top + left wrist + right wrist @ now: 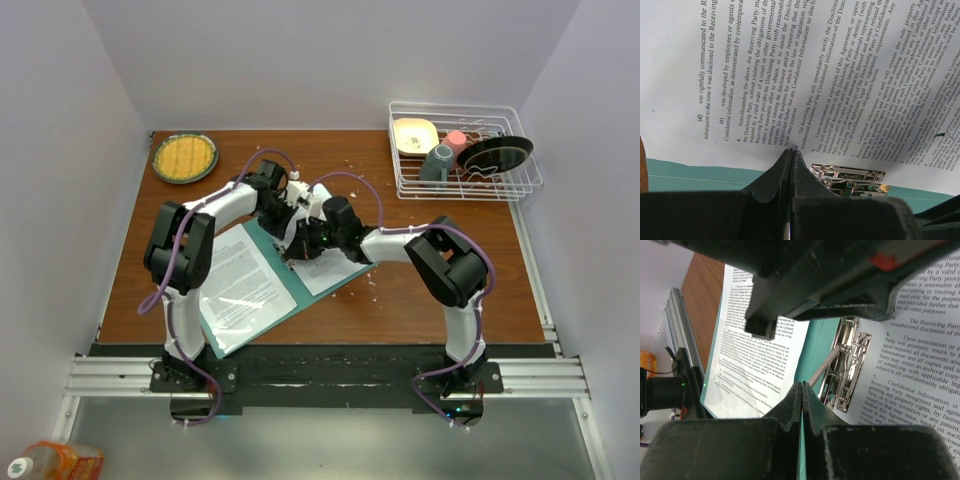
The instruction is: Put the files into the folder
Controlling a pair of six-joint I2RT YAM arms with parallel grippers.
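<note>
On the brown table (pixel 400 305), files (pixel 790 75) and folder (pixel 700 175) lie just beyond left hand (pixel 791 152) and right hand (pixel 801 386) (both pinched closed).

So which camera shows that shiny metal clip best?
The right wrist view: the metal clip lies nearly whole on the teal folder. The left wrist view shows part of it behind the fingers; from above, the arms hide part of it.

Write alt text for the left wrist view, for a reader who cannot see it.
The left end effector, closed, meets the near edge of a white sheet of dense printed text lying on the teal folder. A shiny metal clip sits on the folder just right of the end effector in this view.
</note>
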